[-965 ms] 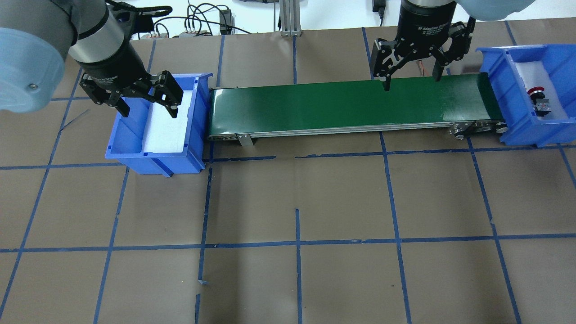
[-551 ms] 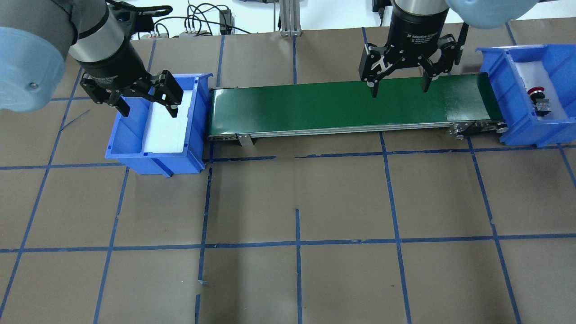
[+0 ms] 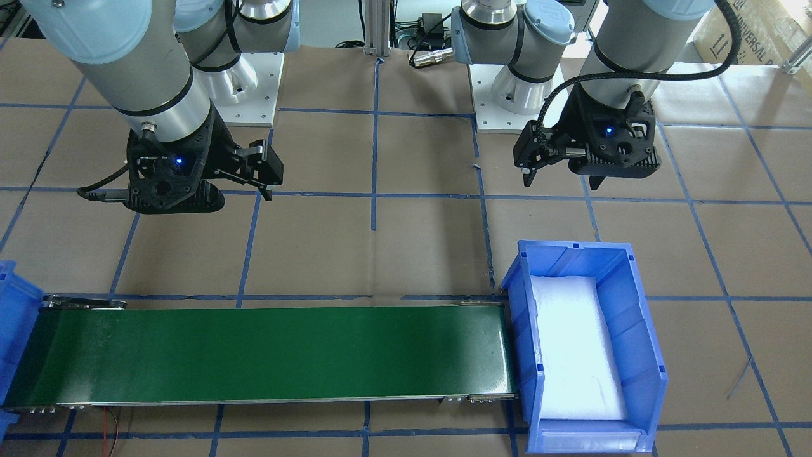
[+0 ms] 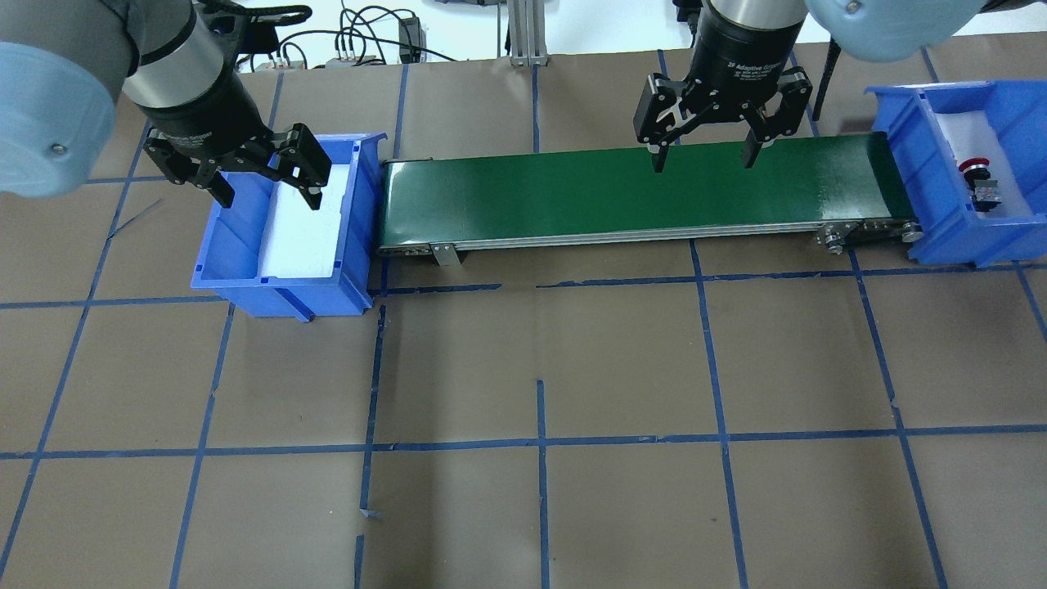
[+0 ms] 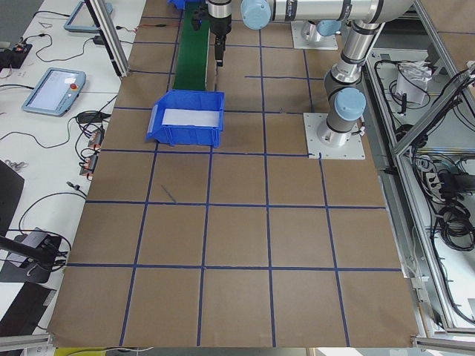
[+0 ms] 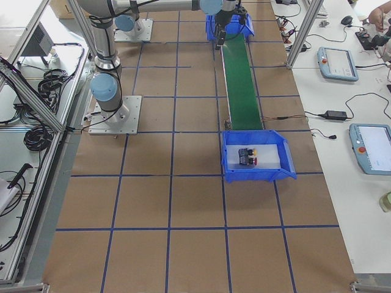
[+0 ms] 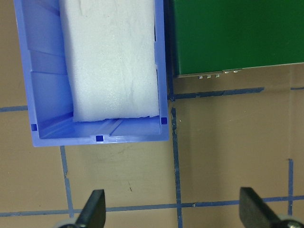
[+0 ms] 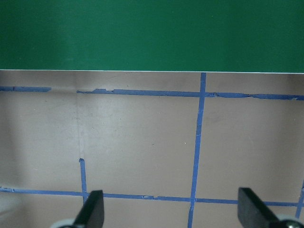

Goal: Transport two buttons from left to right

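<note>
The red-capped button (image 4: 974,168) lies in the right blue bin (image 4: 941,233). In the exterior right view the yellow-capped button (image 6: 253,151) lies beside the red one (image 6: 253,162) in that bin (image 6: 256,174). My right gripper (image 4: 702,162) is open and empty, raised on the robot's side of the green conveyor (image 4: 572,196); its wrist view (image 8: 172,213) shows the belt's edge (image 8: 152,33). My left gripper (image 4: 268,199) is open and empty, raised on the robot's side of the left blue bin (image 4: 286,282), as its wrist view (image 7: 173,213) shows.
The left bin (image 7: 42,95) holds only a white foam pad (image 7: 109,57). The conveyor (image 3: 254,355) runs between the two bins. Brown paper with blue tape lines covers the table. Cables lie beyond the belt's far side.
My right gripper has moved left along the conveyor, away from the right bin, still open. My left gripper has stayed in place, still open.
</note>
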